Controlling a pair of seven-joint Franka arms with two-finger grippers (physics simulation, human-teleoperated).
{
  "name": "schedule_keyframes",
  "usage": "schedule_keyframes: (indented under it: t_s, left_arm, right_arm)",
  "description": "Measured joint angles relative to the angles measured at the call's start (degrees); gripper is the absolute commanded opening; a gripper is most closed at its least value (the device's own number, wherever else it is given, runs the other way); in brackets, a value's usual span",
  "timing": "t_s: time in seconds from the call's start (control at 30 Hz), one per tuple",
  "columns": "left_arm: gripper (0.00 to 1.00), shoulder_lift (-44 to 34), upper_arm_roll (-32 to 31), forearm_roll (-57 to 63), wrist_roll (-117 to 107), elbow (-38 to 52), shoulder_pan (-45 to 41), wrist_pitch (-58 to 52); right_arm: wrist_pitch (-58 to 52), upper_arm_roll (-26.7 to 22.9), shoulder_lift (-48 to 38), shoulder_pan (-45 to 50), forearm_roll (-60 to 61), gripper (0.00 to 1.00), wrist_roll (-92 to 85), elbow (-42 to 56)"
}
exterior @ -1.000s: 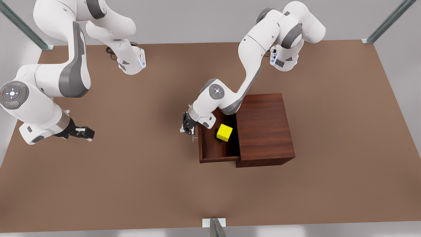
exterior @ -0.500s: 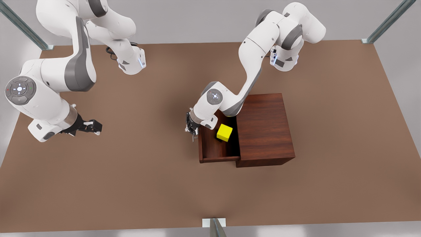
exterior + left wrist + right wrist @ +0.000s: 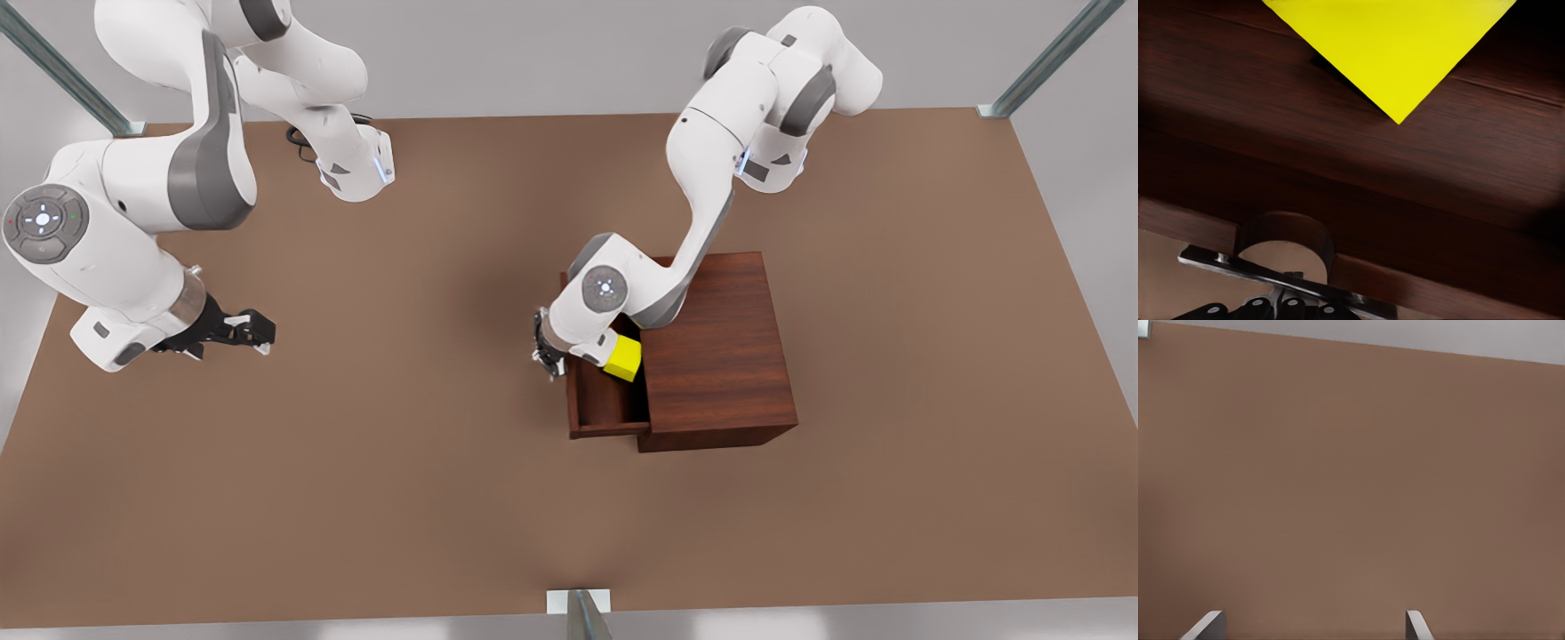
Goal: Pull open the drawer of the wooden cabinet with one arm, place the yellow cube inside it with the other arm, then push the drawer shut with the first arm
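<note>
The yellow cube [image 3: 624, 357] was held in the half-open drawer [image 3: 606, 404] of the wooden cabinet [image 3: 720, 351]. The left gripper [image 3: 547, 351], its finger spread indiscernible, was pressed at the drawer's handle [image 3: 1281, 280]. Well away from the cabinet, the right gripper [image 3: 253, 331] was kept wide above the brown table [image 3: 400, 498].

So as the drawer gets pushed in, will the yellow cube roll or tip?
Probably not. The yellow cube sits on a flat face in the drawer, so it may slide, not roll. The left gripper is at the handle; the right gripper waits, open.
</note>
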Motion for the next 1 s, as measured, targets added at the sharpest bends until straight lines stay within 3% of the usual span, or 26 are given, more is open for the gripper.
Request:
schedule_keyframes:
  t_s: [0.63,1.0]
  left_arm:
    - [0.21,-3.38,0.09,-0.13,13.0,0.08,8.36,-19.39]
    - [0.21,-3.76,0.75,-0.12,19.88,0.07,10.77,-25.36]
  right_arm:
    - [-0.23,-0.08,0.18,-0.08,0.09,1.0,-0.74,0.0]
    - [-0.24,-0.09,0.18,-0.08,0.1,1.0,-0.92,0.0]
